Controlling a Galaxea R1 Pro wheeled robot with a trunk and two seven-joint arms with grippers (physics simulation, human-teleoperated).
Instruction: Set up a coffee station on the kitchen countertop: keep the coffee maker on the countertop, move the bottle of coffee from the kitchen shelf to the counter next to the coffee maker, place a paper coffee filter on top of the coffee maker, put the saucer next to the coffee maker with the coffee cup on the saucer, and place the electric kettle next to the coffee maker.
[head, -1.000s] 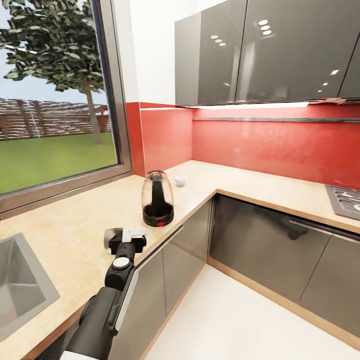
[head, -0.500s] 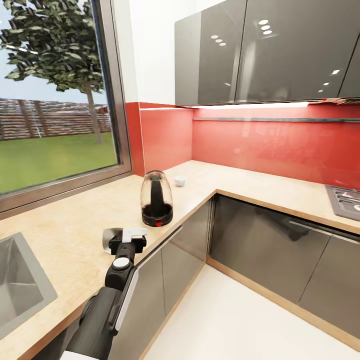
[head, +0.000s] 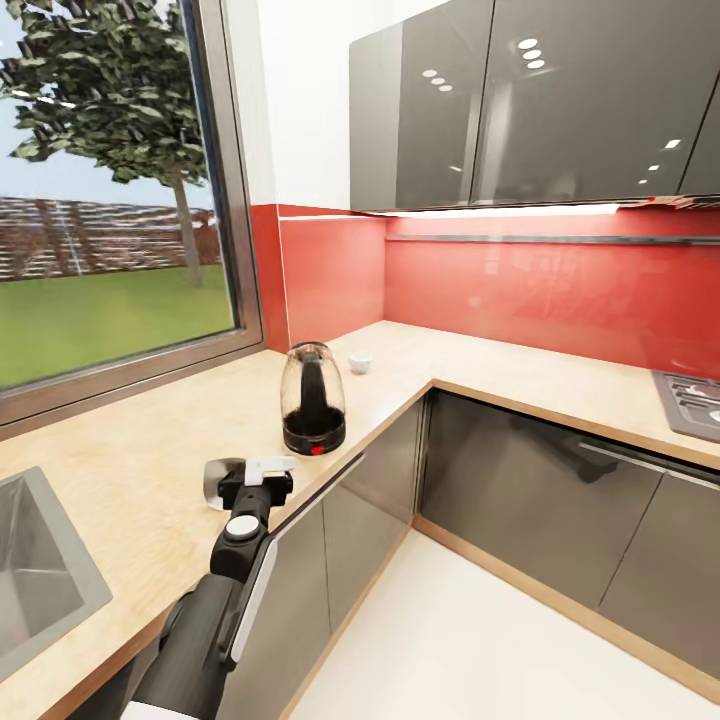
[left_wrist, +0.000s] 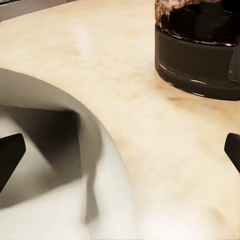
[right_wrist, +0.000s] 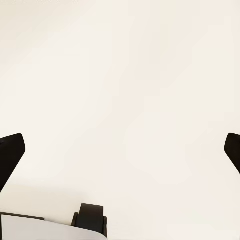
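A glass-domed appliance with a black base and a red light, apparently the electric kettle (head: 313, 398) (left_wrist: 200, 45), stands near the counter's front edge. A small white coffee cup (head: 359, 362) sits behind it in the corner. My left gripper (head: 262, 468) (left_wrist: 120, 150) hangs open just short of the appliance. A curled white paper coffee filter (head: 222, 478) (left_wrist: 60, 175) lies on the counter between and under its spread fingers. My right gripper (right_wrist: 120, 155) is open over pale floor, nothing between its fingertips (right_wrist: 10, 155).
The beige L-shaped countertop (head: 150, 450) runs under a window, with a steel sink (head: 40, 570) at the left and a stove (head: 695, 398) at the far right. Grey cabinets stand below and above. White floor (head: 480, 640) lies open to the right.
The whole view is nearly unchanged, and the sink and the appliance sit where they were. My left arm keeps its pose over the filter.
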